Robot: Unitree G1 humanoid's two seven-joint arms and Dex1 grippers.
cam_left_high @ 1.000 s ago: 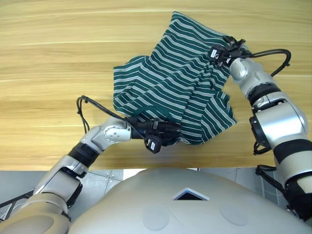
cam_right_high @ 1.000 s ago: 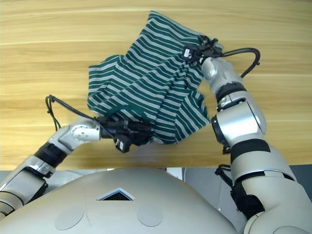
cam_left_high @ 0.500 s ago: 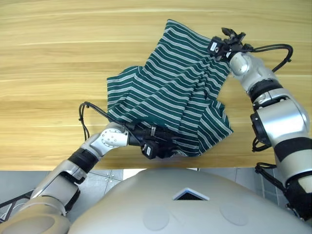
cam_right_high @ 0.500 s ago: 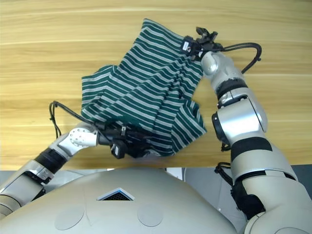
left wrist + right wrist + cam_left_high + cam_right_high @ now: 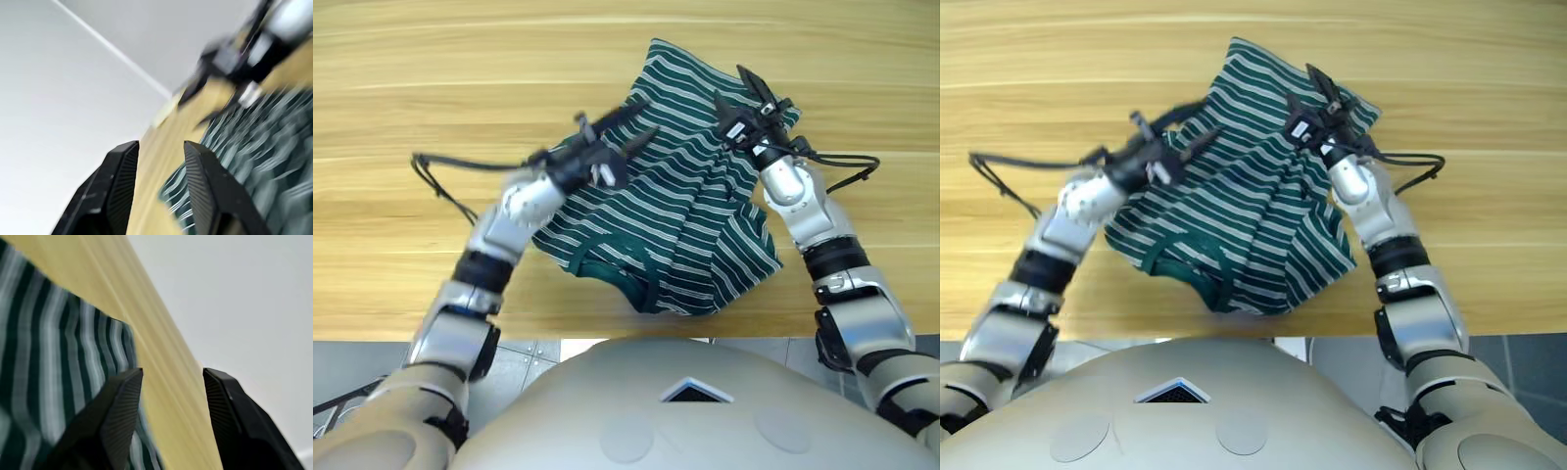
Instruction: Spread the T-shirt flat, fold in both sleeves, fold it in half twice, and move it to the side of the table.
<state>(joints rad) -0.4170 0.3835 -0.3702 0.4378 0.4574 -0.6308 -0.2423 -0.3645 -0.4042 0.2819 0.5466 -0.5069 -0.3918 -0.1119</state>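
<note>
Green-and-white striped T-shirt (image 5: 680, 211) lies bunched up on the wooden table (image 5: 411, 98), not flat. It sits near the table's front edge, a bit to the robot's right of centre. The dark green collar (image 5: 619, 271) is at the near side, and one corner of the cloth points away toward the far side. Folds run lengthwise thru the middle, and the near right part fans out to the table's front edge.

Left gripper (image 5: 648, 117) hangs over the left part of the shirt w/ its fingers pointing across toward the other arm. The jaws are spread, w/ nothing btwn them. In the left wrist view the two black ribbed fingers (image 5: 122, 181) stand apart, w/ bare table and striped cloth beyond the gap and no cloth pinched.

Right gripper (image 5: 730, 86) is over the far right part of the shirt, fingers pointing away from the robot. Its jaws are also parted and holding nothing. The right wrist view shows its fingers (image 5: 120, 406) wide apart, w/ the shirt's edge and a strip of table past them.

Both grippers look lifted off the fabric, but can't tell for sure whether either fingertip brushes it. The shirt lies under and btwn the two grippers, gripped by neither.
</note>
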